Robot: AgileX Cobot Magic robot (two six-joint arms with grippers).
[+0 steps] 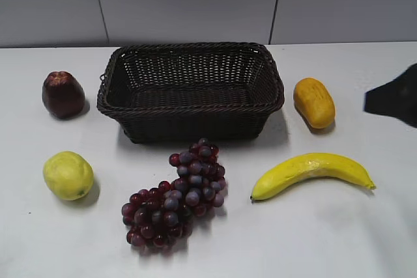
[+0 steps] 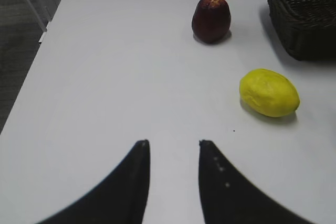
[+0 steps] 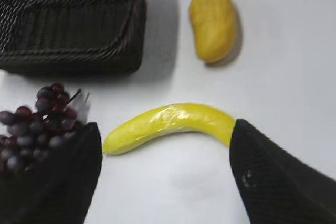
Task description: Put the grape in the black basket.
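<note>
The grape (image 1: 176, 194) lies near the worktop's front edge before the black basket (image 1: 191, 89), long axis diagonal, left of the nearer, spread, empty right gripper (image 3: 165, 177).

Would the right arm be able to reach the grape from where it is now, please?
Probably yes. The right gripper is open above the table to the right of the banana, and the grape lies well to its left, beyond the banana. Nothing covers the bunch, though the nearby banana might get nudged.
</note>
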